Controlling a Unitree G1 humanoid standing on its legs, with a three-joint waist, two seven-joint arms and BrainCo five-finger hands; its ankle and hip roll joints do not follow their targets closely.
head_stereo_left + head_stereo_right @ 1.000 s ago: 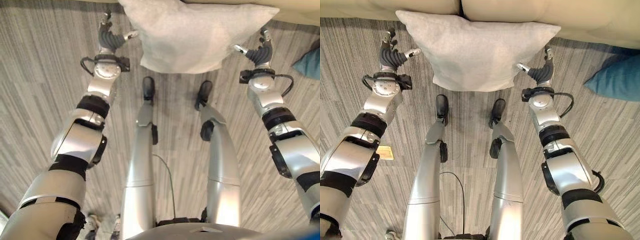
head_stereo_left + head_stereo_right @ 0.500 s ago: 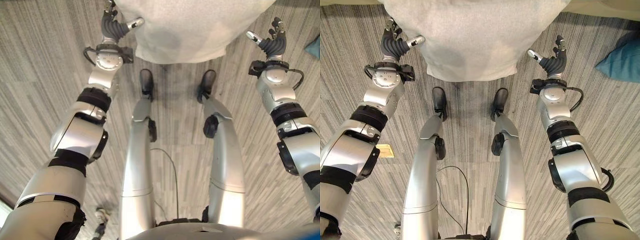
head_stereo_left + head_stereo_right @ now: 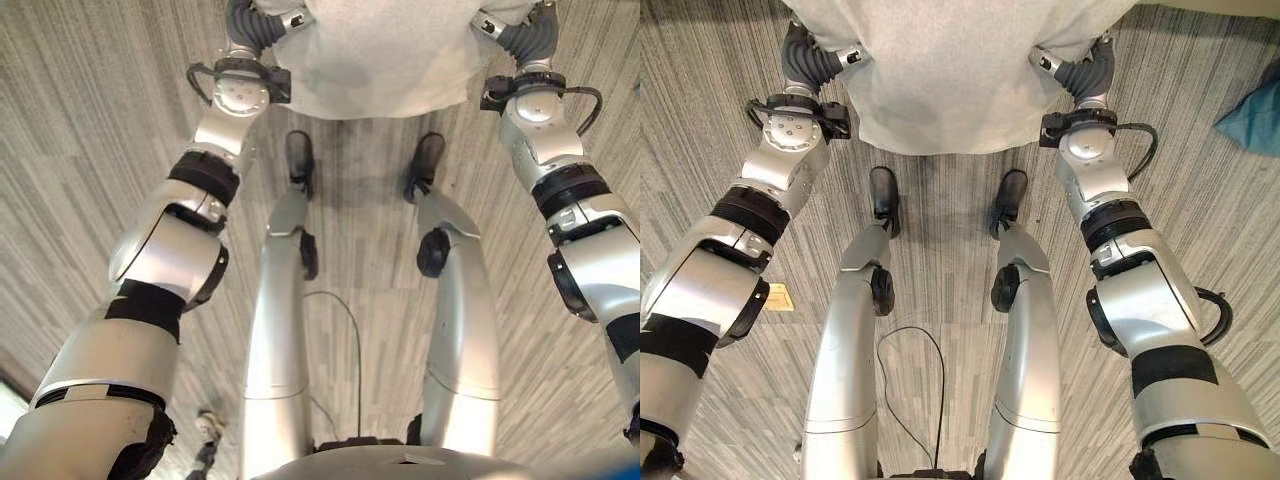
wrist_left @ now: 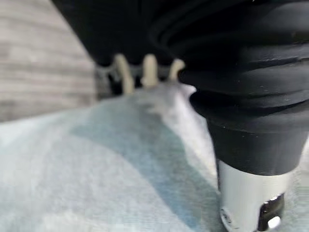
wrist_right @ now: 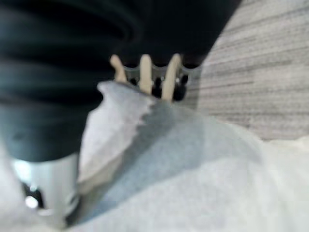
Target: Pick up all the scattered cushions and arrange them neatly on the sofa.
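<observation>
Nearest to me in the eye views runs the grey striped carpet (image 3: 940, 300), bare down the middle and both sides, so I have open room to step or swing the arms. Higher in the frame, at the top centre, lies the large pale grey fabric cushion (image 3: 950, 70), between my open hands. My left hand (image 3: 815, 60) is open around its edge at the upper left and my right hand (image 3: 1080, 70) around its edge at the upper right. In each wrist view the fingers (image 4: 145, 72) reach over a corner of cloth with the thumb on the near side, so I judge both hands about to close on the cushion. It still rests on the floor.

My worry is that each hold will take only a fold of fabric near a corner; a quick lift could let one corner slide out and leave the cushion swinging from the other hand. Further off, at the right edge, lies a teal fabric cushion (image 3: 1252, 110) on the floor, well apart from my right arm and yet to be collected
</observation>
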